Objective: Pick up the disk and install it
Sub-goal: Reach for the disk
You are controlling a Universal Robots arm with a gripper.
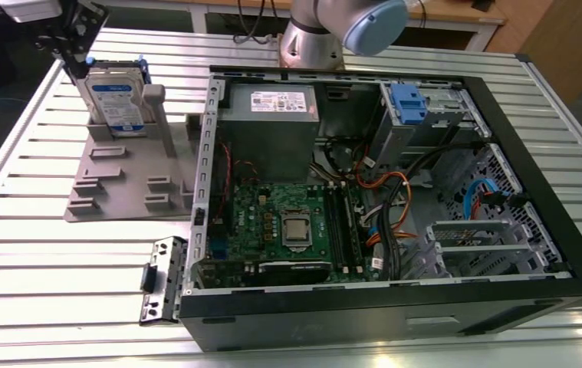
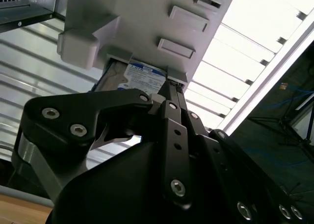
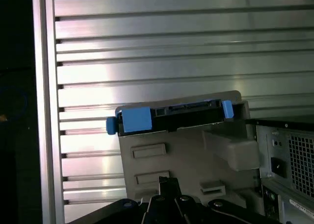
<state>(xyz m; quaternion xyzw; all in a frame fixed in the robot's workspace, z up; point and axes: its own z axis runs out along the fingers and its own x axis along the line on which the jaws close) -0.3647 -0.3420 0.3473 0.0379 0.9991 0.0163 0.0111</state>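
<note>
Fingers (image 3: 163, 187) drawn together in the first wrist view, black tips meeting with nothing clamped between them. Gripper (image 1: 70, 44) at the upper left of the exterior view, hanging just above the disk (image 1: 116, 98), not touching it. Disk standing on end in a slot of the grey stand (image 1: 116, 184), long axis up and down with a slight lean, white-and-blue label turned toward the lower edge of the frame, blue carrier along both long sides. In the first wrist view, short connector end of the disk facing the gripper, blue carrier tabs at both corners. At lower centre-left, a loose black-and-metal bracket (image 1: 162, 280) lying on the slatted metal table (image 1: 24, 253). Across centre and right, an open computer case (image 1: 393, 314) lying on its side: grey power supply box (image 1: 270, 123) with a white sticker at its upper left, green motherboard (image 1: 275, 222) below that, arm base (image 1: 317, 34) at top centre behind the case, orange and black cables (image 1: 395, 182) right of the motherboard, silver drive cage (image 1: 429, 126) with a blue latch at upper right.
</note>
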